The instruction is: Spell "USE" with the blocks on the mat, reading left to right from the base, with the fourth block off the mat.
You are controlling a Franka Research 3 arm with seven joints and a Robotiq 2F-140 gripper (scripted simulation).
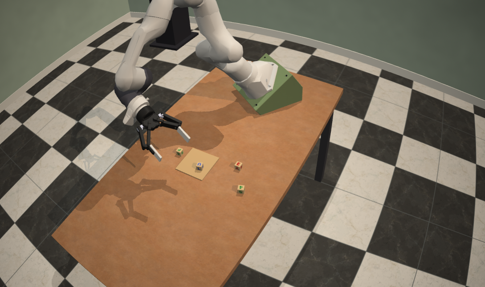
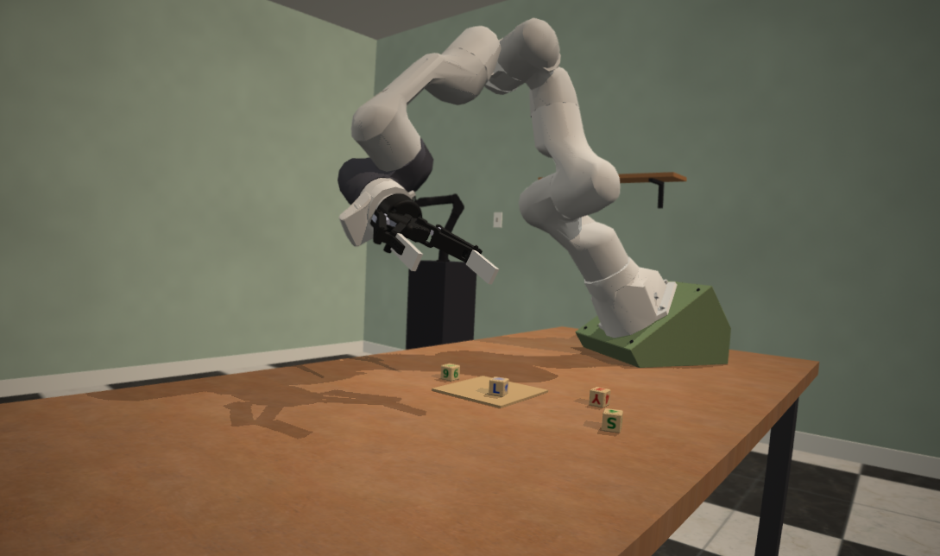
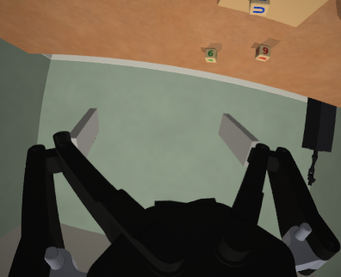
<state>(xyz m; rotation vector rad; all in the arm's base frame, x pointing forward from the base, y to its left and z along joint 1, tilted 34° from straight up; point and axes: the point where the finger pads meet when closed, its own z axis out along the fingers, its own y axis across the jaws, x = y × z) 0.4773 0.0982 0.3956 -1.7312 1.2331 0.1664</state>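
The thin tan mat [image 1: 191, 157] [image 2: 459, 390] [image 3: 293, 15] lies flat. A blue-lettered block [image 1: 199, 166] [image 2: 499, 387] [image 3: 259, 9] stands on it; its top U looks upside down in the top view. A red-lettered block [image 1: 238, 165] [image 2: 599, 397] [image 3: 263, 52], its top like a turned E, is off the mat. A green-lettered block [image 1: 240, 189] [image 2: 612, 421] [image 3: 211, 54] stands nearby, a 4-like mark on top and S on a side. Another green-lettered block [image 1: 179, 151] [image 2: 450, 372] is just off the opposite mat side. My gripper [image 1: 174, 149] [image 2: 452, 273] [image 3: 162, 121] is open, empty and above the table.
The wooden table [image 1: 158, 242] [image 2: 321, 477] carries the green base wedge [image 1: 285, 91] [image 2: 694, 331] behind the mat. The arm's shadows cross the table. The table edge beside the leftmost block in the top view lies below the arm.
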